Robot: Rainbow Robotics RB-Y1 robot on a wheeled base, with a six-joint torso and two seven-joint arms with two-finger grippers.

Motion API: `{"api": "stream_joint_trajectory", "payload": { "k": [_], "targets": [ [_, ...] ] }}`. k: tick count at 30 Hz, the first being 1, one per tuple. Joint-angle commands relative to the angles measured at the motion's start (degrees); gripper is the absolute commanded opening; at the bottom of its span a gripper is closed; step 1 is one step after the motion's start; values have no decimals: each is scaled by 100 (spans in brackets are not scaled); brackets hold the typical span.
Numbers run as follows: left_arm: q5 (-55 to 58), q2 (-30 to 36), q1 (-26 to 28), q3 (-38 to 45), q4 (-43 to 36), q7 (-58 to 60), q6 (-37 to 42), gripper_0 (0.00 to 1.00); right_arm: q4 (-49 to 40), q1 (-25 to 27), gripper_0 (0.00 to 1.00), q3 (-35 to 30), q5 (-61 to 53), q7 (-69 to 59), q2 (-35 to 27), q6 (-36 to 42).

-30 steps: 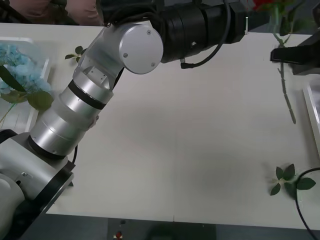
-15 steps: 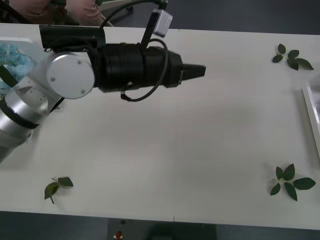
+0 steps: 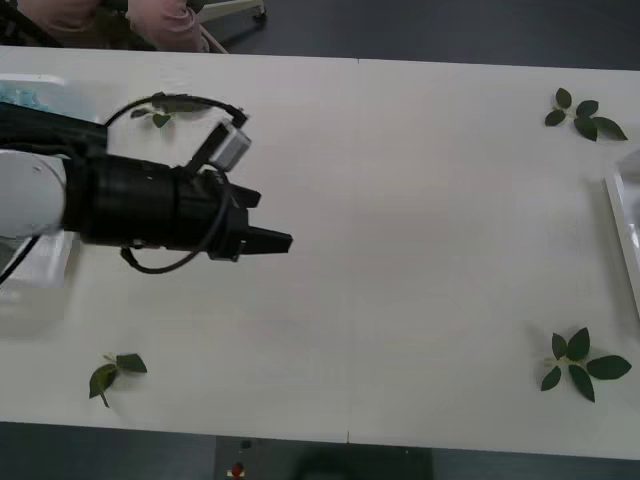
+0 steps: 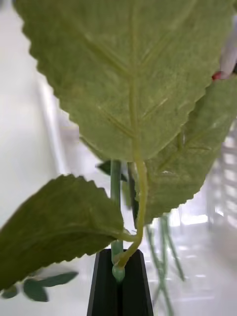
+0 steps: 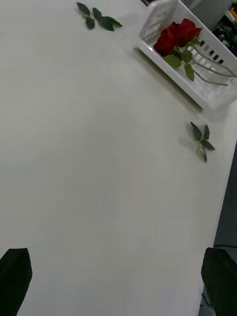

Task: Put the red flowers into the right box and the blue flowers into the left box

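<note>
Red flowers [image 5: 175,35] lie in the right box [image 5: 197,94], heads together and stems toward its near end. My right gripper [image 4: 117,269] is shut on a thin green flower stem [image 4: 116,197]. That stem's big serrated leaves [image 4: 128,74] hide the flower's head, and more stems lie in a white tray behind it. The blue flowers [image 3: 25,95] peek out in the left box [image 3: 40,285], mostly hidden by my left arm. My left gripper [image 3: 272,241] hovers open over bare table left of centre, holding nothing.
Loose leaf sprigs lie at the far right [image 3: 585,113], near right [image 3: 580,365], near left [image 3: 115,372] and far left [image 3: 155,112]. The right box's edge [image 3: 625,215] shows at the table's right side. A person sits behind the far left edge.
My left arm has swung back from the far middle of the table toward the left and nearer side. The right gripper with its red flower has left the front view.
</note>
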Motion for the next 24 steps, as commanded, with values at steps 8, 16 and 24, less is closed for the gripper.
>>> {"api": "stream_joint_trajectory", "payload": {
  "k": [8, 16, 24],
  "targets": [
    [226, -288, -87, 643, -169, -631, 29, 100, 1211, -68, 0, 972, 477, -215, -30, -1670],
    [587, 424, -148, 37, -450, -683, -982, 100, 1475, -68, 0, 1218, 591, -259, 322, -2522],
    [929, 1092, -562, -605, -450, -683, -1448, 100, 1413, -68, 100, 1218, 635, -179, 392, -2566]
  ]
}}
